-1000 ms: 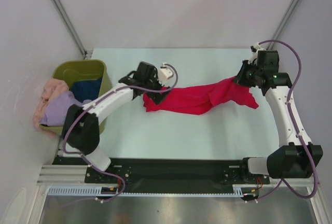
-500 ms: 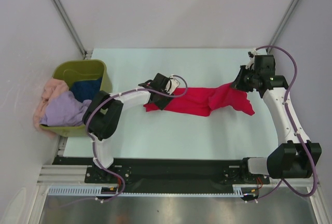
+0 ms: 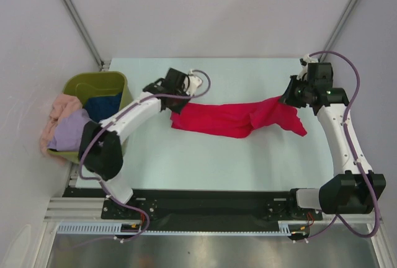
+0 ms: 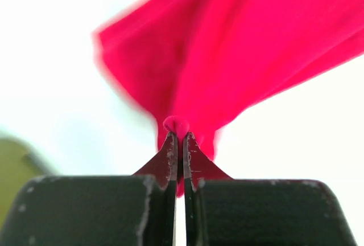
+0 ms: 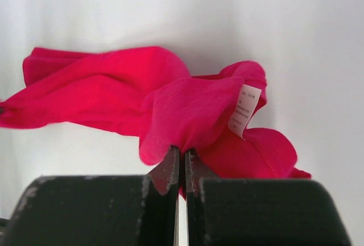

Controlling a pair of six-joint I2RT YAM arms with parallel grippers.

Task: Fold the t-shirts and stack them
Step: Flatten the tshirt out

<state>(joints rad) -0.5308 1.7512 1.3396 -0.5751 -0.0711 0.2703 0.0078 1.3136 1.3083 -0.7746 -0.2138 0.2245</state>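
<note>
A bright red t-shirt (image 3: 232, 118) hangs bunched in a long band between my two arms, over the middle of the pale table (image 3: 211, 156). My left gripper (image 3: 180, 97) is shut on the red t-shirt at its left end; in the left wrist view (image 4: 180, 138) a small fold of red cloth is pinched between the tips. My right gripper (image 3: 290, 94) is shut on the right end; in the right wrist view (image 5: 181, 152) the cloth and its white label (image 5: 244, 110) sit just above the tips. Lavender (image 3: 73, 129), peach-pink (image 3: 61, 107) and dark blue (image 3: 102, 105) t-shirts lie at the left.
An olive-green tub (image 3: 99, 88) stands at the table's left edge, with the other shirts piled in it and spilling over its left side. Grey walls enclose the table on three sides. The arm bases sit on a black rail (image 3: 211, 209) at the near edge.
My left gripper reached onto the left end of the red shirt, closed on it and drew back up and left with it. The right gripper kept its hold, shifting only slightly.
</note>
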